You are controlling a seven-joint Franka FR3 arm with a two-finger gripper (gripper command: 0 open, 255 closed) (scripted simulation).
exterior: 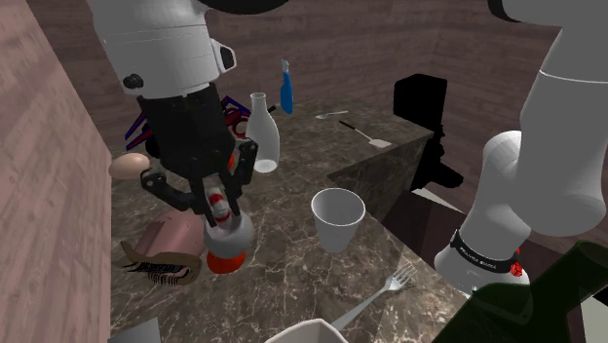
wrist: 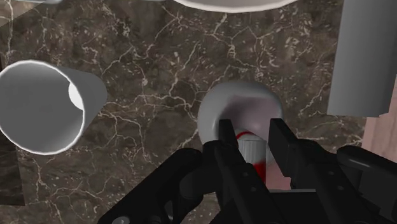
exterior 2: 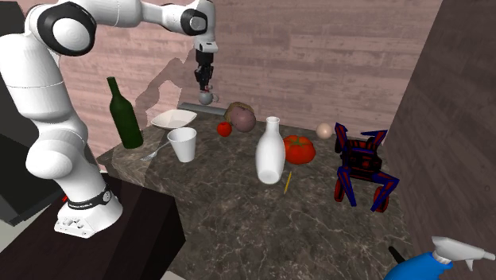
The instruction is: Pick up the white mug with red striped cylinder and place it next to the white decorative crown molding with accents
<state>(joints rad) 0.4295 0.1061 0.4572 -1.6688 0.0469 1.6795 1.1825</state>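
Nearest, my claw (wrist: 250, 132) is clamped on the mug (wrist: 238, 102), the fingers (wrist: 280, 139) pinching its red-striped cylinder. I judge that part narrow enough to grip and the round body too wide.

Cup (wrist: 38, 105): upright on the dark surface (wrist: 153, 63), well to one side of my grip and not touched.

Mug: directly beneath the claw, hanging from the fingers with its body pointing away from me. It seems clear of the surface.

Molding (wrist: 364, 57): a grey slab, as I take it, near the mug on the side away from the cup, the likely set-down neighbour.
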